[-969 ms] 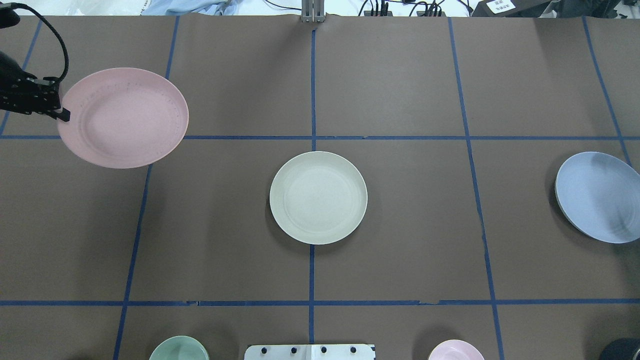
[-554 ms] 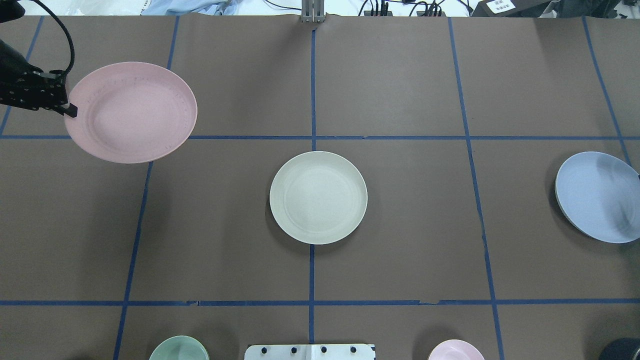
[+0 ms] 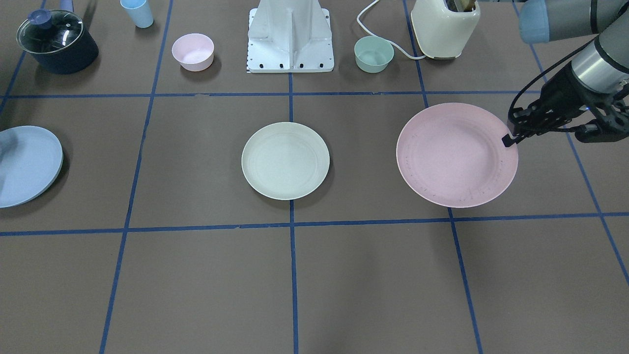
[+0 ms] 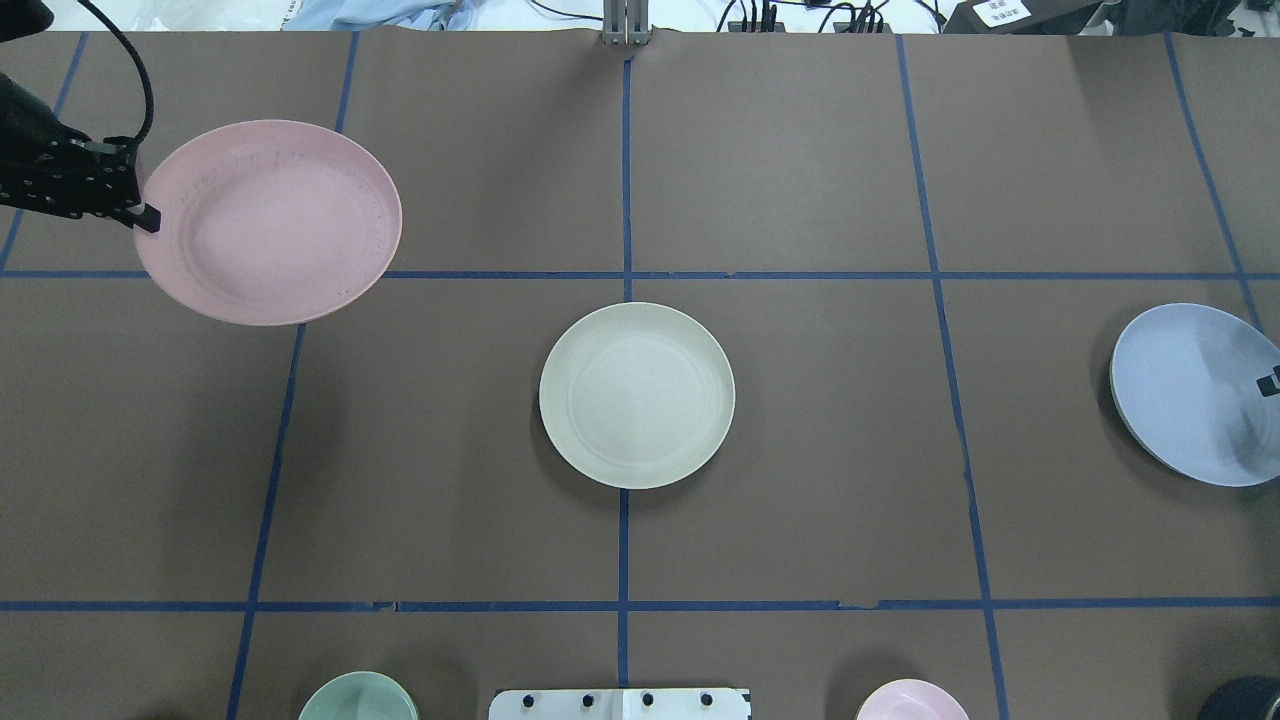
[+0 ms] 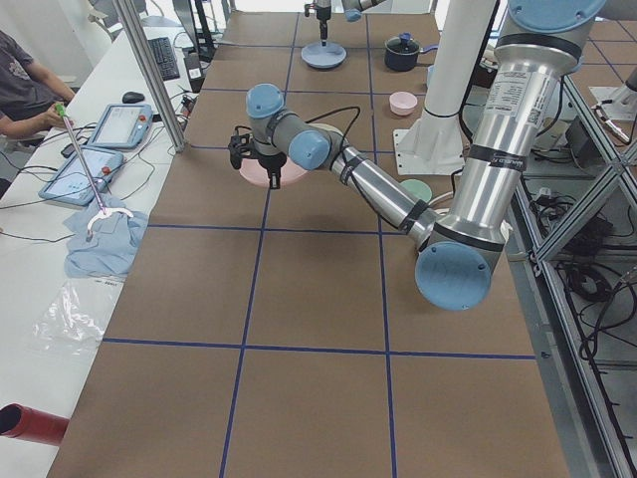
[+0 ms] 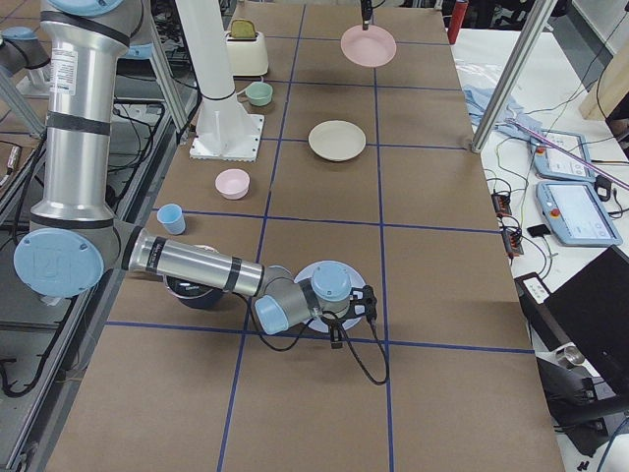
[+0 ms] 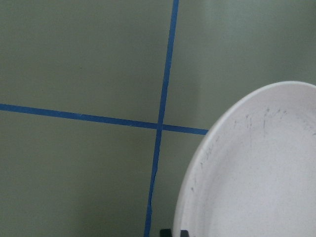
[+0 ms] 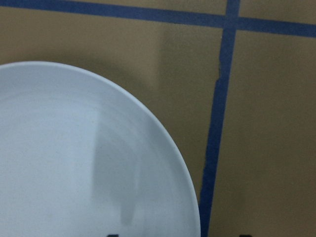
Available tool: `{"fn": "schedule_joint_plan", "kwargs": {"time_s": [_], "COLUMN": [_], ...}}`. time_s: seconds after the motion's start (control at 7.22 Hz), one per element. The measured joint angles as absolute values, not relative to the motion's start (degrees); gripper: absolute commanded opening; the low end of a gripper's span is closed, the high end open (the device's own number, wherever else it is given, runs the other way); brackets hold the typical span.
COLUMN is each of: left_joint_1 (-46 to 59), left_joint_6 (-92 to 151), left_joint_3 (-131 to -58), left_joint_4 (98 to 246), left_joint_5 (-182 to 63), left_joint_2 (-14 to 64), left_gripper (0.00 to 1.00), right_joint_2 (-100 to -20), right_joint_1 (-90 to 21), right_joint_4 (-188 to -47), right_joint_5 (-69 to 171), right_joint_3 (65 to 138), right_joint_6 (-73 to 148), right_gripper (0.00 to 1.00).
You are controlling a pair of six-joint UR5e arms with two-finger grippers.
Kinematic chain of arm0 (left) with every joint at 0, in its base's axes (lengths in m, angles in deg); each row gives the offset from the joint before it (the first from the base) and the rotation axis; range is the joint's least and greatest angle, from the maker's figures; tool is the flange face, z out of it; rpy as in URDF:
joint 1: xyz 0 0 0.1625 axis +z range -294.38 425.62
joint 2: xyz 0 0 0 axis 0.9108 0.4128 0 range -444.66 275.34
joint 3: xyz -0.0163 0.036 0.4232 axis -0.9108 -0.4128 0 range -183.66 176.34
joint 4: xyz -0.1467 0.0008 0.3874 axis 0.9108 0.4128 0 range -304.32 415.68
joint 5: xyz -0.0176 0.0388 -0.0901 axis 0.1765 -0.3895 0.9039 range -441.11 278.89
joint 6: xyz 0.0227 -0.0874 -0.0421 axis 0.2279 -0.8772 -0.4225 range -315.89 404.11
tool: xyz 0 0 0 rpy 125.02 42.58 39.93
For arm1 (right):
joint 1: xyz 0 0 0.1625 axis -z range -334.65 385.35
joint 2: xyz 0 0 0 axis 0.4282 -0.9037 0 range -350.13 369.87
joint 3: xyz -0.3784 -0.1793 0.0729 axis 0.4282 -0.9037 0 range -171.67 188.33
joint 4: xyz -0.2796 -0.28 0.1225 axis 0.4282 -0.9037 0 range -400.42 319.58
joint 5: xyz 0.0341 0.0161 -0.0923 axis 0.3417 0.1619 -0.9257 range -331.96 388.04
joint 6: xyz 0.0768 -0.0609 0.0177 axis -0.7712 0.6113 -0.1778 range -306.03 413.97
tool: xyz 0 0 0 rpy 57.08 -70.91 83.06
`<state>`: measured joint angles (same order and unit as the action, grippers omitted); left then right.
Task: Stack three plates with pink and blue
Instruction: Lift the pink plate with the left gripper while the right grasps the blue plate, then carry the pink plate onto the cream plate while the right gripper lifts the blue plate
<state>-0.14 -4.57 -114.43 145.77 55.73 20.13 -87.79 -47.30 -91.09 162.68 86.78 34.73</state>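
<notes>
Front-facing camera first: the pale pink round shallow plastic plate (image 3: 457, 155) is out at 3 o'clock of the cream round shallow plastic plate (image 3: 285, 161). They are well apart, with bare brown counter (image 3: 373, 275) between them. The left end effector (image 3: 511, 137) pinches the pink rim at its 2 o'clock edge, jaws narrow, and the plate looks raised off the counter. The light blue round shallow plastic plate (image 3: 24, 164) lies at 9 o'clock of the cream one, cut by the picture's edge. A small pink bowl (image 3: 192, 51) and a small mint-green bowl (image 3: 374, 54) sit back at 12 o'clock beside the robot base, clear of the plates.

From overhead, the pink plate is at 10 o'clock of the cream one, gripped on its 9 o'clock rim. The blue plate is at 3 o'clock, and a black tip of the right end effector (image 4: 1270, 382) shows over its far side. There is open counter all around the cream plate.

In the left side view the near arm stretches out over the pink plate. In the right side view the near arm is low over the blue plate.

The left wrist camera shows two dark tips close together at 6 o'clock on the pink edge.

The right wrist camera shows two tips set wide apart at the bottom edge, one over the blue plate and one past its rim. That end effector grips nothing.
</notes>
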Motion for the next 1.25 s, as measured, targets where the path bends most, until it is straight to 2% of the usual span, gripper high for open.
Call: {"fn": "schedule_joint_plan", "kwargs": {"time_s": [0.14,0.83,1.25], "left_joint_1": [-0.1,0.3,6.2], "left_joint_6": [-4.6,-6.6,-15.8], "left_joint_3": [-114.5,-114.7,-114.7], "left_joint_4": [145.8,145.8,146.3], "left_joint_5": [55.7,55.6,55.2], "left_joint_2": [20.2,21.1,24.3], "left_gripper": [0.00,0.00,0.00], "right_joint_2": [-87.8,-87.6,-87.3], "right_joint_1": [-47.0,-47.8,-55.9], "right_joint_4": [-91.1,-90.4,-90.5], "right_joint_5": [162.7,166.6,179.3], "right_joint_3": [86.2,86.6,91.2], "right_joint_6": [34.7,34.7,34.6], "right_gripper": [0.00,0.00,0.00]}}
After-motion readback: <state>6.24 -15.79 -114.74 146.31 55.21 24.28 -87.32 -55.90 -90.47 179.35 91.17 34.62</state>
